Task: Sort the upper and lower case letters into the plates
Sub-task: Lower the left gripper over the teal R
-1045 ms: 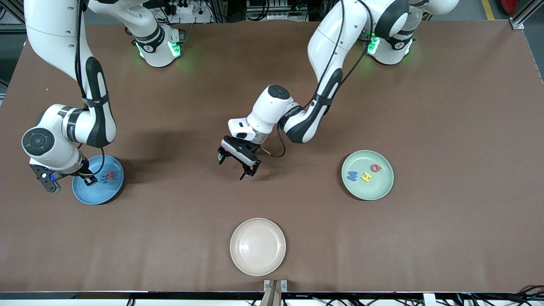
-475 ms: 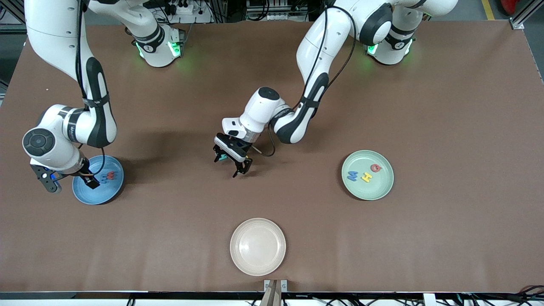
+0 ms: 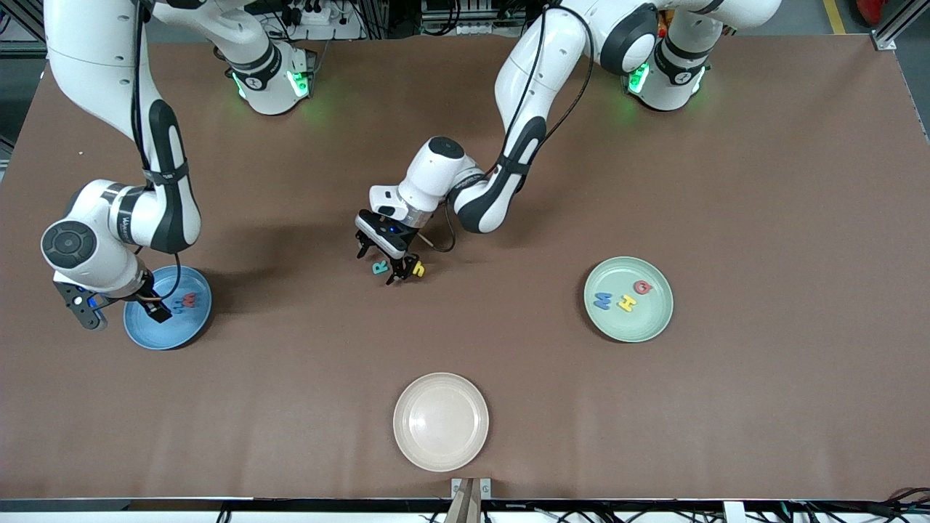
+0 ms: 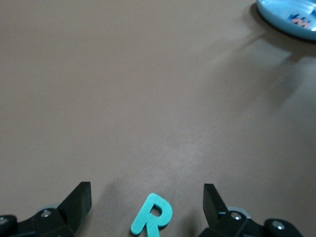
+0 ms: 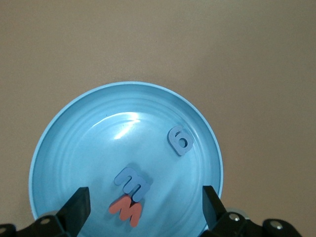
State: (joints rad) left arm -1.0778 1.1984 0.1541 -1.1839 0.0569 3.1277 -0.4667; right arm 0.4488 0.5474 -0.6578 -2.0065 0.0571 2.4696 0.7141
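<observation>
At frame centre, the left gripper (image 3: 383,261) hangs wide open and empty over a teal letter R (image 3: 379,267), with a yellow letter (image 3: 418,269) beside it. At middle left, the right gripper (image 3: 122,311) is spread wide and empty above the sky-blue plate (image 3: 189,327). The mint-green plate (image 3: 647,327) sits at middle right.

Looks like a robotics lab. Two white arms (image 3: 501,94) bolted along one edge of a wide desk (image 3: 763,181) under plain brown covering, green lights glowing at their bases (image 3: 272,83). Past that edge, aluminium framing (image 3: 897,22), a power strip (image 3: 309,14) and bundled cables. Bare grey floor with a yellow line (image 3: 835,14) at one corner.
</observation>
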